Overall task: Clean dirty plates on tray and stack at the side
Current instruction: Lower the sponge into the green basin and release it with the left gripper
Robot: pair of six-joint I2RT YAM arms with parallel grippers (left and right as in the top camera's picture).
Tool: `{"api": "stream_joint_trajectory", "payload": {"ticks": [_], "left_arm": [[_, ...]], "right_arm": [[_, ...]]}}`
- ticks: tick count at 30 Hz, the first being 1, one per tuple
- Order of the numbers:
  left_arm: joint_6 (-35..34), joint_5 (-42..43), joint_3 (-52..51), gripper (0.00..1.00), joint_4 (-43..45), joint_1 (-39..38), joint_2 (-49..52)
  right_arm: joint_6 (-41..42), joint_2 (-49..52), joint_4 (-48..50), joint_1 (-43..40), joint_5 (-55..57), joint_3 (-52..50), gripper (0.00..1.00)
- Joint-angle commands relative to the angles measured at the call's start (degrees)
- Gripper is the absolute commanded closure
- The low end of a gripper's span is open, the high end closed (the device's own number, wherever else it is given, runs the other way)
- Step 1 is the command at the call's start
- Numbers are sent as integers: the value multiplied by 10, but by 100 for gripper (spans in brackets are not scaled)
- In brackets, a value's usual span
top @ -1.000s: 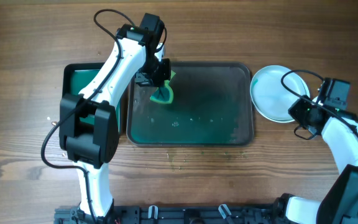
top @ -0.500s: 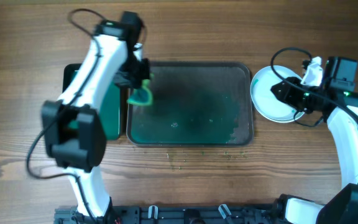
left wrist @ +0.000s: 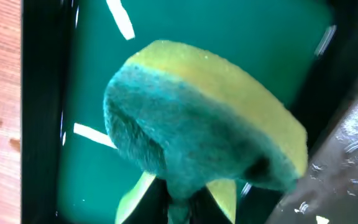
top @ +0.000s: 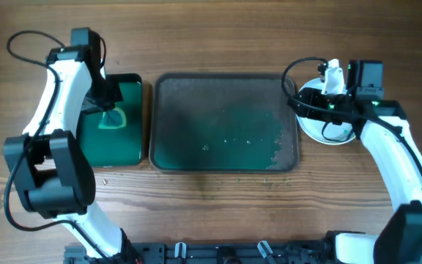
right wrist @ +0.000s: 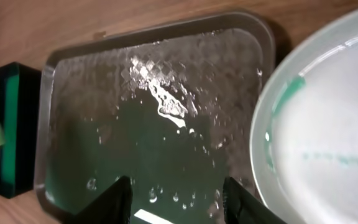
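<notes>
Wooden worktop [top: 211,213] with the tray [top: 218,110] at centre, its dark surface wet and filmed teal-green. The plates [top: 327,130] lie on the worktop just beside the tray's right rim, partly hidden by the right arm; their number cannot be told. The right wrist view shows the top plate [right wrist: 328,143] white with thin teal smears. Right gripper [top: 305,101], over the plates' left edge, stands part open with nothing between its fingers [right wrist: 114,199]. Left gripper [top: 111,108] hangs over the green tray [top: 127,147], narrowly pinching a yellow-and-teal sponge [left wrist: 197,118].
</notes>
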Motion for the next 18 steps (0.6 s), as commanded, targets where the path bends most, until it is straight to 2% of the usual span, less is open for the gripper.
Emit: {"api": "stream_joint_trajectory", "payload": {"ticks": [1,7,15,18], "left_arm": [[9,-9,-12,65,6,15,0],[9,-9,-12,50,3,15,-8],[7,-6,10,46,-17,13,-77],[7,2,10,39,-24,13,-104]], "right_arm": [[-21,42,17,13,-5,8,53],[-22,98,42,14,-21,8,52],[-22,124,48,14,59,7,49],[-21,124,49,14,62,8,49]]}}
